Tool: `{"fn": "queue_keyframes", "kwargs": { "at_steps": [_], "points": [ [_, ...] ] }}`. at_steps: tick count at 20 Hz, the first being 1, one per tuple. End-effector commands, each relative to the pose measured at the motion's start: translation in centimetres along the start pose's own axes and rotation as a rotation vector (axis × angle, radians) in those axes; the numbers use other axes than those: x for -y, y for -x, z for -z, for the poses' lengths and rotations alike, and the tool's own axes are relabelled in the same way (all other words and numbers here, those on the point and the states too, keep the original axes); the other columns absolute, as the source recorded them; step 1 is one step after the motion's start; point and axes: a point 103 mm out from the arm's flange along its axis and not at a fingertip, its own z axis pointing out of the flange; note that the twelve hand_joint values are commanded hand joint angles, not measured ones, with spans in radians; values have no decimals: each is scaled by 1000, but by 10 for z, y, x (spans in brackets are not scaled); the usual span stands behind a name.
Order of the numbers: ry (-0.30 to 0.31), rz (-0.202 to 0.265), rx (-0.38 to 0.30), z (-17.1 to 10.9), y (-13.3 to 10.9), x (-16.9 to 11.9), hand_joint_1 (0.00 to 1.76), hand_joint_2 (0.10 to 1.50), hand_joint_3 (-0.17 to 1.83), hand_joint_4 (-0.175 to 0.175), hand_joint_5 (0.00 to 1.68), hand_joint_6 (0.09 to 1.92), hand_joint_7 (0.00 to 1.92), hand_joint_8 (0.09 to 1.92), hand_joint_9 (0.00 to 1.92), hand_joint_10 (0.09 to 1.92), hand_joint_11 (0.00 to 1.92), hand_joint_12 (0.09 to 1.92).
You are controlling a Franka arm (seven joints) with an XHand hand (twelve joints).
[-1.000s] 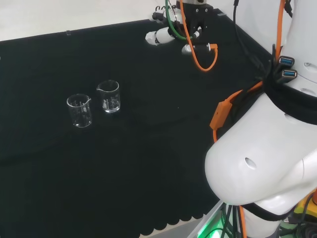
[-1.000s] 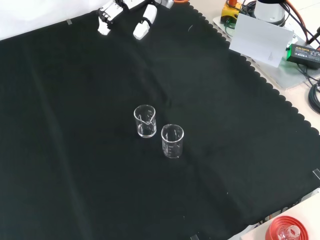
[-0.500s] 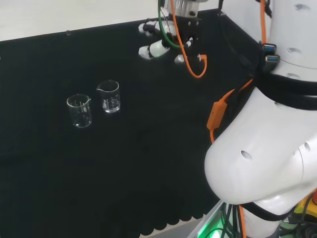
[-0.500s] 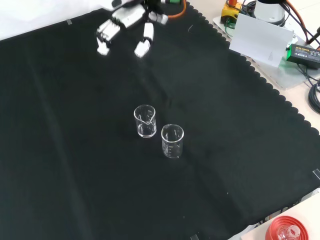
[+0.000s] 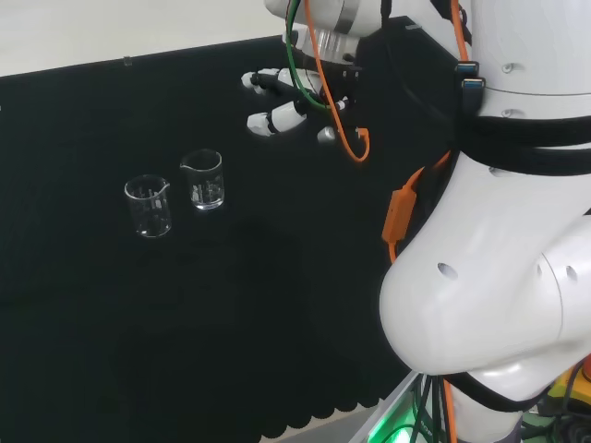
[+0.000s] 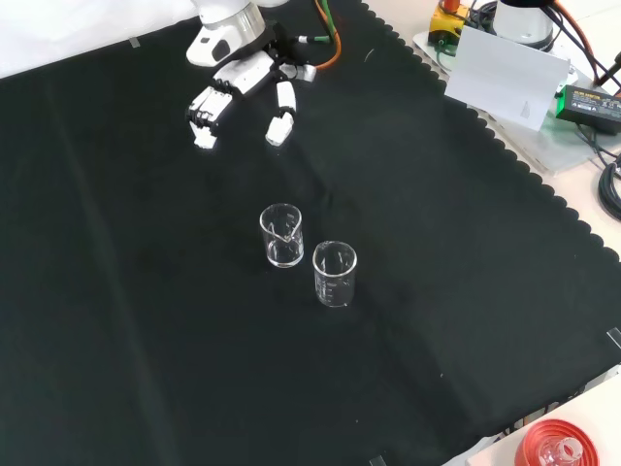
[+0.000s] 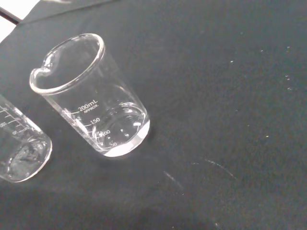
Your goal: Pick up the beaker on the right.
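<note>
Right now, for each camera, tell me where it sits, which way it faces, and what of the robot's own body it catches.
Head view: behind and above the arm's base, looking over the white arm links at the black cloth; the hand hangs open to the right of two beakers.
Front view: in front of the arm, looking down on the cloth; the hand enters from the top.
Wrist view: at the wrist, looking close at the beakers.
Shared: head and front views both show the hand and both beakers.
</note>
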Motion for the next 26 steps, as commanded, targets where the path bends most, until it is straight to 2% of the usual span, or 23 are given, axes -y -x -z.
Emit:
{"fn": "queue_keyframes", "kwargs": {
  "at_steps": [1,5,11,19,26],
  "points": [
    [-17,51,-84,-26,11,-10,661,680,639,-72,165,87,131,705,212,758,0,1238],
    [-40,55,-156,-41,17,-13,669,658,635,-71,157,87,117,700,212,759,0,1243],
    [-75,93,-171,-54,19,-18,676,627,630,-71,140,87,99,694,214,757,0,1248],
    [-53,121,-290,-76,24,-18,693,556,596,-85,154,87,120,707,279,754,0,1320],
    [-61,117,-343,-98,26,-20,749,525,566,-93,170,87,162,718,318,729,0,1343]
  ]
}}
